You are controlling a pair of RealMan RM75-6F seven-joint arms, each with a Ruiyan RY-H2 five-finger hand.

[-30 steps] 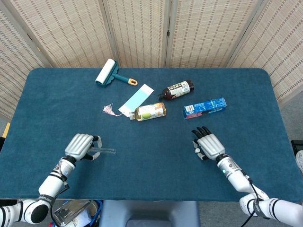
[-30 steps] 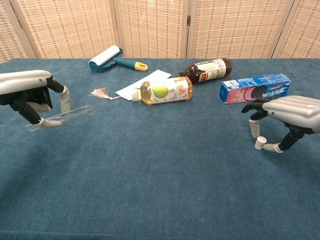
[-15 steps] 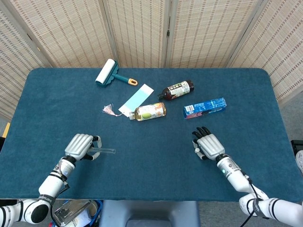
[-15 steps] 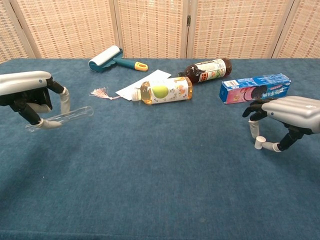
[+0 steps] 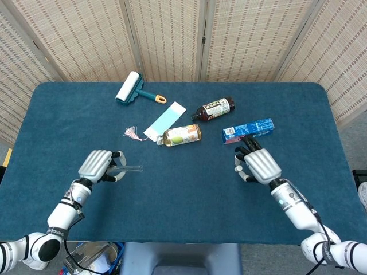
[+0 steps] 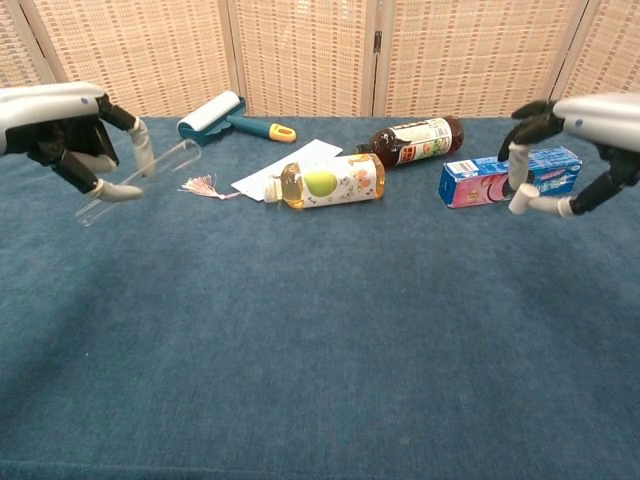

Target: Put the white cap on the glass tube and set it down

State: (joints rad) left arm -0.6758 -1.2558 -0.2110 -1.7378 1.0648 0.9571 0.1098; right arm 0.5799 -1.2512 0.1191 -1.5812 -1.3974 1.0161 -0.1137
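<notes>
**A:** What fills the scene?

**B:** A dark blue table (image 5: 183, 189) backed by woven folding screens (image 5: 172, 34). Toward its far side lie a lint roller (image 5: 131, 88), a pale blue card (image 5: 166, 121) with a pink tassel (image 5: 131, 134), a dark bottle (image 5: 213, 108), a yellow juice bottle (image 5: 179, 135) and a blue box (image 5: 248, 130), all on their sides.

**A:** And the hands?

**B:** The left hand (image 6: 70, 135) is raised above the table, fingers clamped on the glass tube (image 6: 140, 181), which tilts with its far end higher. The right hand (image 6: 575, 150) is also lifted, well apart from the left, in front of the blue box in the chest view.

**A:** Where is the white cap?

**B:** The white cap (image 6: 517, 201) is pinched at the right hand's fingertips, off the table and not on the tube.
</notes>
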